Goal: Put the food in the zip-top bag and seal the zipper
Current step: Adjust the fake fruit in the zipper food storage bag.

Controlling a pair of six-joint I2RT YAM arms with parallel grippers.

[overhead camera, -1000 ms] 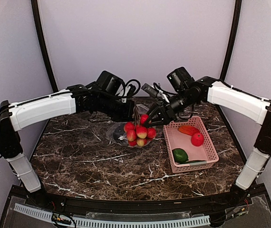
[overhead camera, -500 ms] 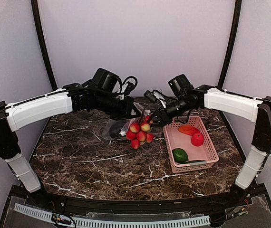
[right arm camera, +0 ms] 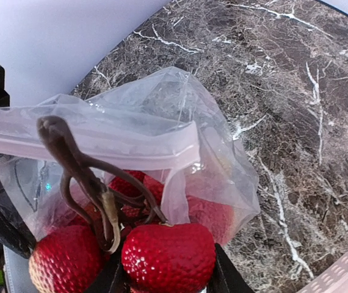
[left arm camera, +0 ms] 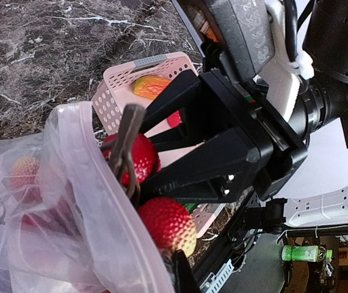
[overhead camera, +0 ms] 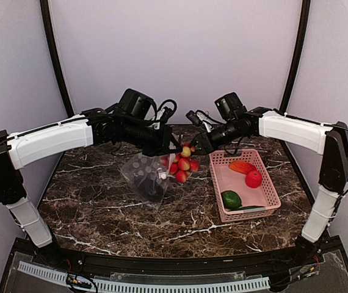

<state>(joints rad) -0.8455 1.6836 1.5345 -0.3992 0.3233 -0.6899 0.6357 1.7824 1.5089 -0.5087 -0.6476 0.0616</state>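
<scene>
My left gripper (overhead camera: 172, 145) is shut on the mouth edge of the clear dotted zip-top bag (overhead camera: 142, 176), which hangs below it above the table. In the left wrist view the bag (left arm camera: 52, 220) fills the lower left, with its pale pink zipper (left arm camera: 110, 207) running down. My right gripper (overhead camera: 196, 145) is shut on a bunch of red berries (overhead camera: 183, 163) on a brown stem. It holds the bunch at the bag's mouth. In the right wrist view the fingers clamp one berry (right arm camera: 168, 256) and the zipper (right arm camera: 101, 143) crosses above it. Some berries show through the plastic.
A pink basket (overhead camera: 270, 186) stands on the marble table at the right. It holds an orange-red oval (overhead camera: 242, 166), a round red piece (overhead camera: 253, 178) and a green piece (overhead camera: 231, 199). The two grippers are almost touching at centre back.
My left gripper has risen slightly and my right gripper has gone down. The bag still hangs from my left gripper and now spreads lower and more to the left. The berry bunch has come down with my right gripper to the bag's mouth.
</scene>
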